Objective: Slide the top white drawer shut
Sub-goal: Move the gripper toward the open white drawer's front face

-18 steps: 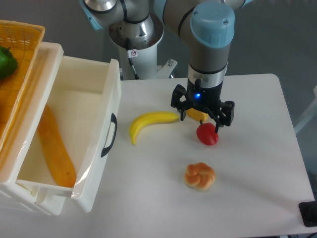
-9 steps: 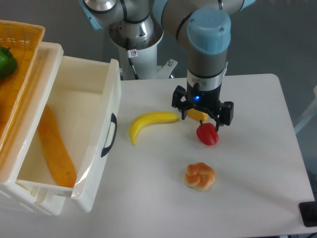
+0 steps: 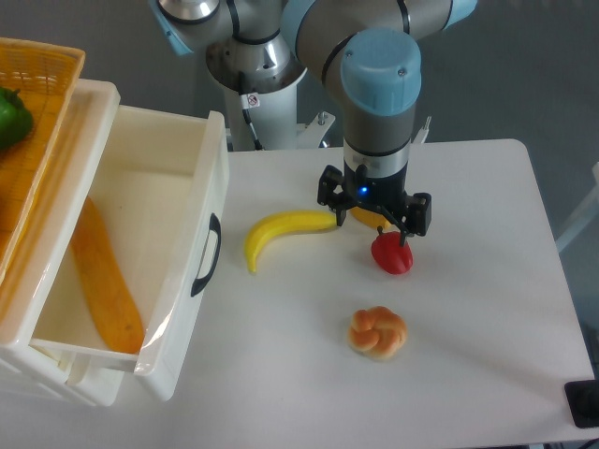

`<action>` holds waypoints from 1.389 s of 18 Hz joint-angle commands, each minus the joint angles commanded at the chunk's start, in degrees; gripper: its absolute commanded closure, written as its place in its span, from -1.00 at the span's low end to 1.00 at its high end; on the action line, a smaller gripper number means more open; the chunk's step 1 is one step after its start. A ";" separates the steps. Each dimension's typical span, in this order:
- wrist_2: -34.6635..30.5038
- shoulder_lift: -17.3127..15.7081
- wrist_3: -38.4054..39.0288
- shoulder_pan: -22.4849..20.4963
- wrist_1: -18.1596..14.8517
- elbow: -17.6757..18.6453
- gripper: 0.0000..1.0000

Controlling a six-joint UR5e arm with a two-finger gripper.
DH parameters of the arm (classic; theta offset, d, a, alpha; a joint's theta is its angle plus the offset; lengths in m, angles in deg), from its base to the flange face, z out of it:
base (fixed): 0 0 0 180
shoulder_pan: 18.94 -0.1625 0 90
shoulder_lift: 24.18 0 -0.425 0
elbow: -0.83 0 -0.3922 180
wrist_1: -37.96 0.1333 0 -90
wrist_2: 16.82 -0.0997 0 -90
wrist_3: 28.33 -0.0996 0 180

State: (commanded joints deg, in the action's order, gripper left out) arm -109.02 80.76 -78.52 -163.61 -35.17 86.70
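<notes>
The top white drawer (image 3: pixel 178 309) stands pulled far out to the right of its cabinet, with its black curved handle (image 3: pixel 207 254) on the front wall facing the table. An orange baguette-like piece (image 3: pixel 105 281) lies inside it. My gripper (image 3: pixel 372 217) hangs over the table's middle, well to the right of the drawer, above a small yellow item and a red pepper (image 3: pixel 392 253). Its fingers point down and are wide open. The lower drawer is hidden.
A banana (image 3: pixel 281 233) lies between the drawer front and the gripper. A bread roll (image 3: pixel 377 332) sits nearer the front. An orange wicker basket (image 3: pixel 33 112) with a green pepper (image 3: pixel 11 117) rests on the cabinet's top at the left.
The arm has shifted slightly to the left, toward the banana. The drawer and the food items have not moved.
</notes>
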 joint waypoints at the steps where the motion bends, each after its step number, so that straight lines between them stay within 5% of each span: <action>1: -1.13 0.44 1.31 0.00 0.09 0.09 -1.00; 9: -4.93 2.64 11.50 2.54 0.01 1.05 -1.00; 15: 3.15 3.35 15.30 3.69 -0.26 1.49 -1.00; 25: 7.46 5.01 19.52 6.85 -0.43 1.93 -1.00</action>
State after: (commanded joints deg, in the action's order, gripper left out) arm -101.55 85.77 -59.00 -156.76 -35.61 88.64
